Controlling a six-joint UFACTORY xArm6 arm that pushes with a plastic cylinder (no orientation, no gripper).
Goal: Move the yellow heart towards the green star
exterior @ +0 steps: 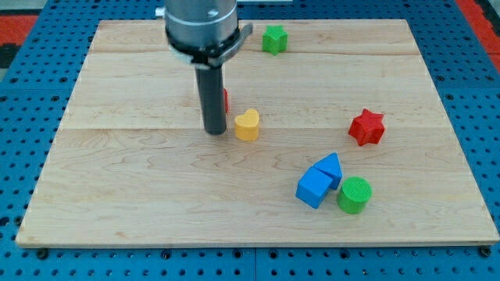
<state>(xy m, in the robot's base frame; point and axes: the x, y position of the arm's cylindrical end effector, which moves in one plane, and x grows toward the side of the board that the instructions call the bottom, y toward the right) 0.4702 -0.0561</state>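
Observation:
The yellow heart (pixel 247 125) lies near the middle of the wooden board (pixel 117 179). The green star (pixel 274 39) sits near the view's top edge of the board, up and slightly right of the heart. My tip (pixel 215 132) touches the board just left of the yellow heart, a small gap apart from it. A red block (pixel 226 100) is mostly hidden behind the rod; its shape cannot be made out.
A red star (pixel 366 127) lies at the view's right. A blue cube (pixel 314 187), a blue triangular block (pixel 330 167) and a green cylinder (pixel 354 195) cluster at the lower right. Blue pegboard surrounds the board.

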